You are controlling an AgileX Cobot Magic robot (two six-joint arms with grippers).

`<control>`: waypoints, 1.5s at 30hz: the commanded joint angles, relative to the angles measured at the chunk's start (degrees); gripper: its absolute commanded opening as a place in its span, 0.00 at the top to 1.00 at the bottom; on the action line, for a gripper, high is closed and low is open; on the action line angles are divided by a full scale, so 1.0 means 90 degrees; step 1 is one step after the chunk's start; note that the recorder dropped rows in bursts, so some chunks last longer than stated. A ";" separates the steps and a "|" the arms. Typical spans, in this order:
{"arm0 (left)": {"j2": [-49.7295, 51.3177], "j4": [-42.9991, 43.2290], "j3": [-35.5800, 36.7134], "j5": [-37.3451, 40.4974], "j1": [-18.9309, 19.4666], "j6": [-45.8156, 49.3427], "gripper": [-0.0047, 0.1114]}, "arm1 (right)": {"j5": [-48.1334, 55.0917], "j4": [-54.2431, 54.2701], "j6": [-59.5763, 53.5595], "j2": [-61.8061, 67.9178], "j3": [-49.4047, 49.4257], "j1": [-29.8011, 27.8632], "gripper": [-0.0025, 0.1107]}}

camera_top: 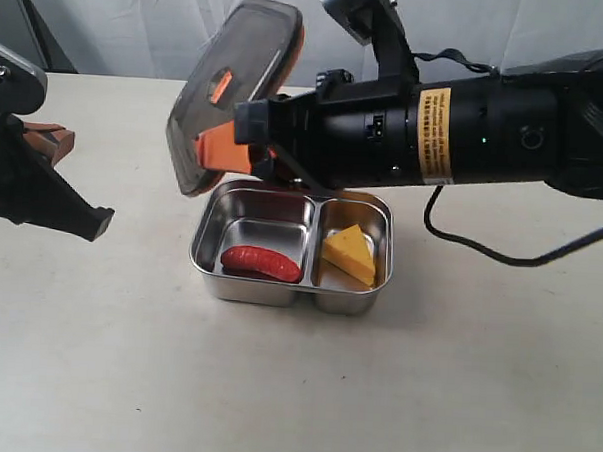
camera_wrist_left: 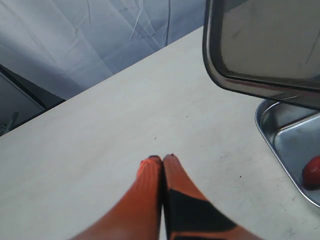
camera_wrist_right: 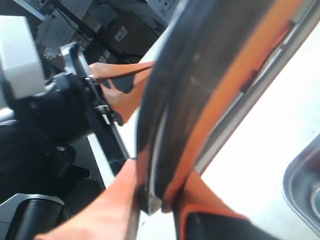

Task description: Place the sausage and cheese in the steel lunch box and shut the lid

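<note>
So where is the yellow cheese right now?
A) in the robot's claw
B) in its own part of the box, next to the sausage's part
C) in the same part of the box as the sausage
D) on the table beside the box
B: the cheese lies in one compartment of the steel lunch box, and the sausage in the other, with the divider between them.

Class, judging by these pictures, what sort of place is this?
Probably a robotics lab, not a kitchen: a robot arm over a plain table, a white sheet hung as backdrop, cardboard boxes behind.
</note>
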 commanded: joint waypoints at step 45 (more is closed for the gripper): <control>-0.0039 -0.0047 -0.0044 -0.0026 -0.0004 -0.0059 0.96 | 0.4463 1.6626 -1.7706 -0.1401 0.1342 0.2292 0.99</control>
